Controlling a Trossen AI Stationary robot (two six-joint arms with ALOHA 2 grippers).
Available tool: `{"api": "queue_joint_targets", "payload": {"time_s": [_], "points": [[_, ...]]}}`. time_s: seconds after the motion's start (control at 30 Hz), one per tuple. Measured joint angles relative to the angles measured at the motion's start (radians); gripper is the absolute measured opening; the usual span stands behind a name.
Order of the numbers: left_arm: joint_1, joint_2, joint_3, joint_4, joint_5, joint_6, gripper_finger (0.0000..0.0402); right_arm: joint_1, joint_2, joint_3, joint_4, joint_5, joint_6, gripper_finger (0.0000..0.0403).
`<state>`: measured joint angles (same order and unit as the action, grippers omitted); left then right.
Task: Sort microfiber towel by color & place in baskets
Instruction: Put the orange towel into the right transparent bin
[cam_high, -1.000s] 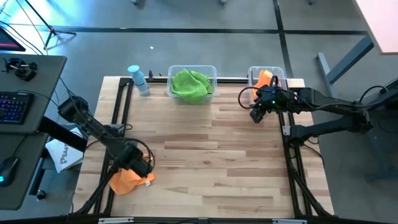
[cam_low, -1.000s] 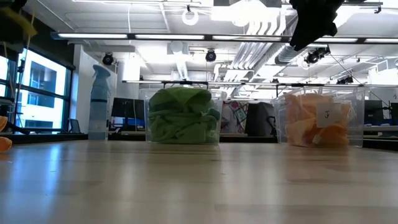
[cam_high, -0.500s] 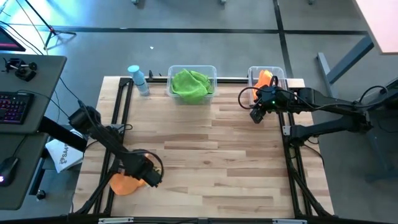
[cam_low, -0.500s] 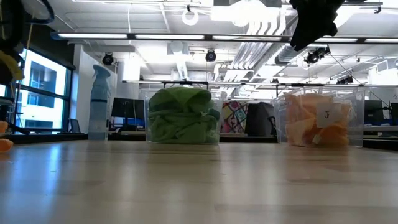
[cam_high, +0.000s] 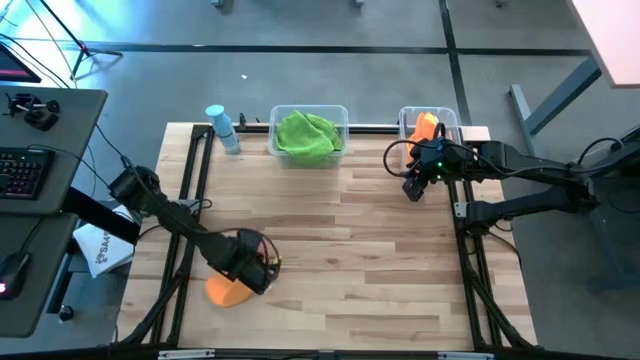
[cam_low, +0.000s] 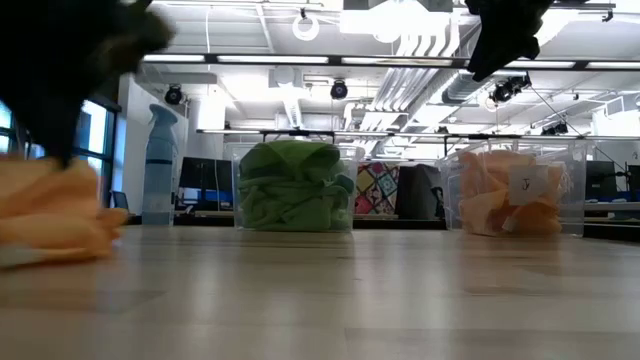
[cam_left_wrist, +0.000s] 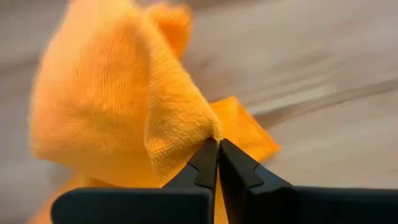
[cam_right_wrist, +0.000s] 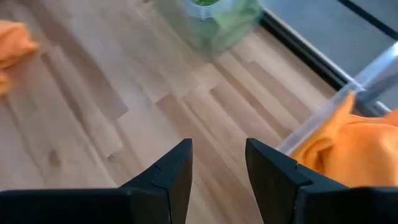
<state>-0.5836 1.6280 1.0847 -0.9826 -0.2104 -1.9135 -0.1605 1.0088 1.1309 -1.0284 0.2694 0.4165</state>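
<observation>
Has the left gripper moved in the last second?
Yes. The left gripper, shut on the orange microfiber towel, moved right along the wooden table, away from its left edge.

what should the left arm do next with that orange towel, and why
Probably lift it and carry it toward the narrower basket, which already holds orange cloth. The left gripper has its fingers shut on the orange towel, which hangs low at the table's near-left, while the wider basket holds green.

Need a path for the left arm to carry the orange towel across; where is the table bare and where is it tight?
Bare: the wood between the left gripper holding the orange towel and the green-towel basket. Tight: the back edge, with the spray bottle, both baskets, and the open right gripper hovering before the orange-towel basket.
</observation>
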Motion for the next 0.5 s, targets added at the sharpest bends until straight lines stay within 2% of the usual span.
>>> {"api": "queue_joint_targets", "payload": {"time_s": [0.23, 0.5], "points": [[0.063, -0.099, 0.112, -0.013, -0.291, 0.227, 0.0000, 0.051, 0.000, -0.001, 0.017, -0.045, -0.083, 0.0144], [0.137, -0.207, 0.231, -0.014, -0.488, 0.516, 0.0000, 0.181, 0.019, -0.001, 0.260, -0.083, -0.184, 0.0144]]}}
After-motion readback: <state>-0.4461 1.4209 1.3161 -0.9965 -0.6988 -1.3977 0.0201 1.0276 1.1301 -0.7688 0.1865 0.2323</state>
